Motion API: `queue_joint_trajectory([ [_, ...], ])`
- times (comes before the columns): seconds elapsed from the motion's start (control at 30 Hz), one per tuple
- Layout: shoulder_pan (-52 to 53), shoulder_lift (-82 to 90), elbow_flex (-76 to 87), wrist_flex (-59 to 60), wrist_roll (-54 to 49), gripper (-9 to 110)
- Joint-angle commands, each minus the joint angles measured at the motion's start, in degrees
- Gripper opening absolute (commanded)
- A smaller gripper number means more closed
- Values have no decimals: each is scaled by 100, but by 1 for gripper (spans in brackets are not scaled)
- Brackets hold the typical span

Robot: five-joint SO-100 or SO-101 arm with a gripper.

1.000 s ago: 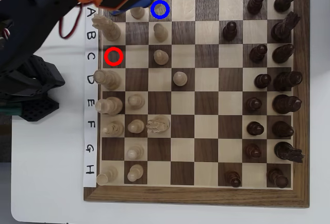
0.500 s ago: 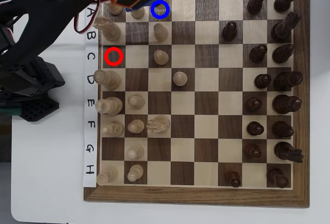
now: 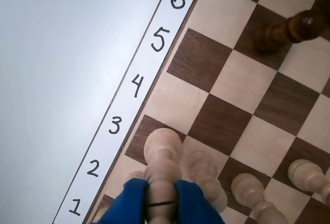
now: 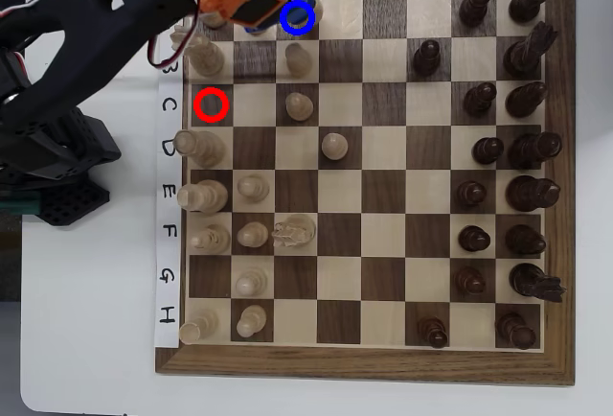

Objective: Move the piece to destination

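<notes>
The blue claw (image 3: 161,199) clamps the piece (image 3: 162,154) over the board's dark rank-3 edge square (image 3: 138,137).

This looks like a hobby or lab bench set up for robot trials. A plain white table (image 4: 86,339) carries a wooden chessboard (image 4: 364,363) with light and dark pieces. Hand-lettered paper strips run along two edges of the board: numbers (image 3: 135,85) on one, letters (image 4: 168,207) on the other. A black arm (image 4: 67,71) with an orange part stands on a base at the board's left in the overhead view. Red (image 4: 211,104) and blue (image 4: 298,17) rings mark two squares. No walls or furniture show.
</notes>
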Motion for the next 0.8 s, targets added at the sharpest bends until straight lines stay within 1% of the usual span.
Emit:
queue_joint_trajectory([
  [0.0, 114, 580, 352, -562, 1327, 0],
  [0.23, 53, 729, 686, -703, 1362, 0],
  [0.77, -237, 1090, 668, -624, 1450, 0],
])
